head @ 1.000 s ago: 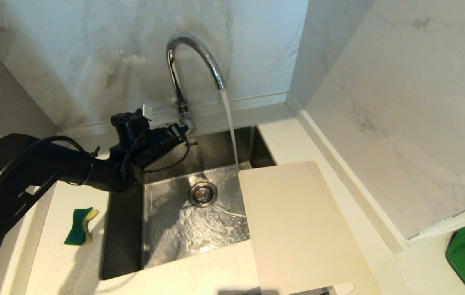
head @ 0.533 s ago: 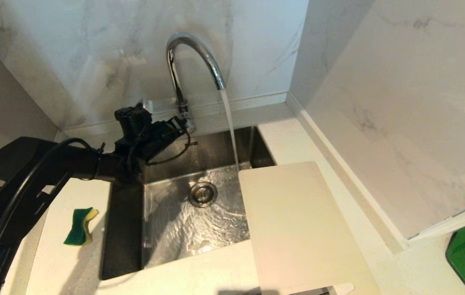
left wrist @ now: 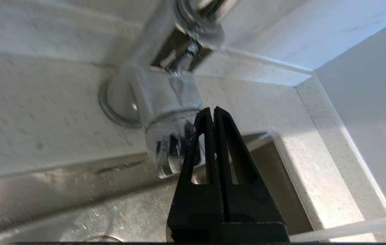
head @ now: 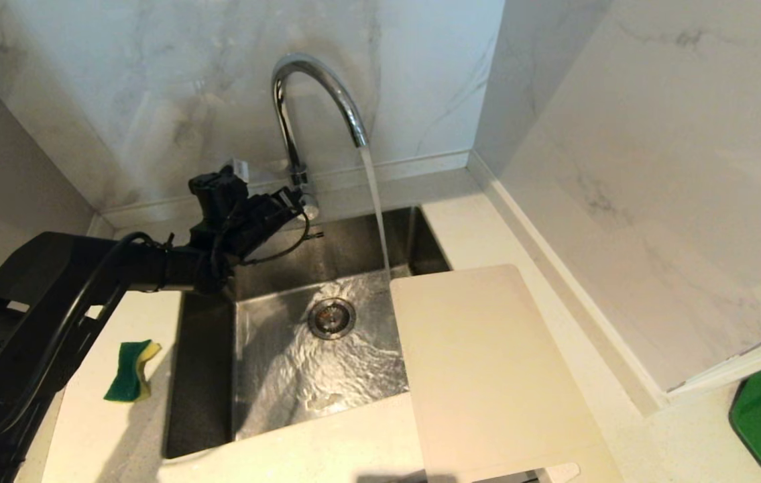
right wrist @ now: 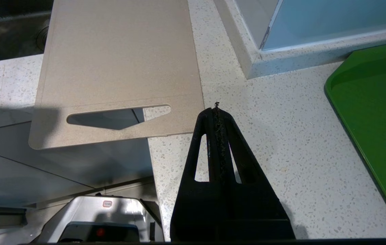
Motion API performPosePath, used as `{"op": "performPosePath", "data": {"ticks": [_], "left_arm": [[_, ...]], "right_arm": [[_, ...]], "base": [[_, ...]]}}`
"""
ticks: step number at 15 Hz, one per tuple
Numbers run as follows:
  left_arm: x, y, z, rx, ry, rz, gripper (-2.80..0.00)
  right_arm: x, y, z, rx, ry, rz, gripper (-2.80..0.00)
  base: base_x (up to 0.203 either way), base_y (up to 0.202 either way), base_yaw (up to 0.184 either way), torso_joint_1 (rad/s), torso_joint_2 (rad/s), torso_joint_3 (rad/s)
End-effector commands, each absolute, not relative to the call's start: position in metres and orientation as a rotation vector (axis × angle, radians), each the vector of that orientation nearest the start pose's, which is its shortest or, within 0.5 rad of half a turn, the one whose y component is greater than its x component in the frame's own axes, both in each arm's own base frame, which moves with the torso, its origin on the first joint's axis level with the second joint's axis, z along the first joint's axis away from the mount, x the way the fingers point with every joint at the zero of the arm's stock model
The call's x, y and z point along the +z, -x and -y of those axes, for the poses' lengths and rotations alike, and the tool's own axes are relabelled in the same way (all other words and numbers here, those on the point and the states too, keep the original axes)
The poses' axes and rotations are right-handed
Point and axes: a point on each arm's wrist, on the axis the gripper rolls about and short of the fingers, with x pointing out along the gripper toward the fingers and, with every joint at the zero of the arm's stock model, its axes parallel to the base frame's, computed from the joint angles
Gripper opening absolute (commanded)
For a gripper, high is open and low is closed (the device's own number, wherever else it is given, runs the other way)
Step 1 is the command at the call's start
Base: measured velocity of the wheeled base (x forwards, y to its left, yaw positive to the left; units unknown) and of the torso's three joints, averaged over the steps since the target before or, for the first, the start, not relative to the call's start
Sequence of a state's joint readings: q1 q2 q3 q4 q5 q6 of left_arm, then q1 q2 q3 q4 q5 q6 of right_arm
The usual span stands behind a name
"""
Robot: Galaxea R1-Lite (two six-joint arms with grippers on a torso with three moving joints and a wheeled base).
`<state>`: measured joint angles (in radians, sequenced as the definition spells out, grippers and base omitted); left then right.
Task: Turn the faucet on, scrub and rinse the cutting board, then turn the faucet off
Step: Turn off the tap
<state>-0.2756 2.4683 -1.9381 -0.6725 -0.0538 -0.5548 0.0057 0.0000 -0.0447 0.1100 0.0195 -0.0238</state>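
Near edge of worktop (head: 326, 443): one cutting board (head: 487, 376) lies dry, far end overhanging the sink (head: 206, 376), unscrubbed; right gripper (right wrist: 216, 112) parked beside it, jaws closed, empty. One sponge (head: 131, 370) untouched. Farther back: one faucet (head: 316, 107) running, so step one done; left gripper (left wrist: 212, 114) at its base, jaws closed, empty.

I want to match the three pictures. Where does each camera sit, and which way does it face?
Head: high, facing down at the steel sink; left arm shows.
Left wrist: behind the shut left gripper, facing the shiny chrome gooseneck faucet base.
Right wrist: behind the shut right gripper, facing the speckled counter.
Head and right wrist share the cream-white plastic cutting board.
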Motion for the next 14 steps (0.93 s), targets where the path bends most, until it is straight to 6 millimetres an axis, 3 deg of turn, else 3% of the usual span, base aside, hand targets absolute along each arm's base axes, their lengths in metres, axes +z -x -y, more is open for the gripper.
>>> {"op": "performPosePath", "data": {"ticks": [1, 10, 12, 14], "left_arm": [[0.179, -0.506, 0.139, -0.347, 0.56, 0.057, -2.8], [0.213, -0.492, 0.137, -0.316, 0.545, 0.119, -2.8], [0.224, -0.471, 0.14, -0.326, 0.541, 0.079, -2.8], [0.25, -0.437, 0.14, -0.358, 0.541, 0.075, -2.8]], "right_arm": [[0.076, 0.027, 0.0, 0.027, 0.024, -0.066, -2.8], [0.076, 0.027, 0.0, 0.027, 0.024, -0.066, -2.8], [0.077, 0.027, 0.0, 0.027, 0.026, -0.065, -2.8], [0.077, 0.027, 0.0, 0.025, 0.024, -0.064, -2.8]], "base": [[0.0, 0.0, 0.0, 0.0, 0.0, 0.0], [0.0, 0.0, 0.0, 0.0, 0.0, 0.0], [0.0, 0.0, 0.0, 0.0, 0.0, 0.0], [0.0, 0.0, 0.0, 0.0, 0.0, 0.0]]}}
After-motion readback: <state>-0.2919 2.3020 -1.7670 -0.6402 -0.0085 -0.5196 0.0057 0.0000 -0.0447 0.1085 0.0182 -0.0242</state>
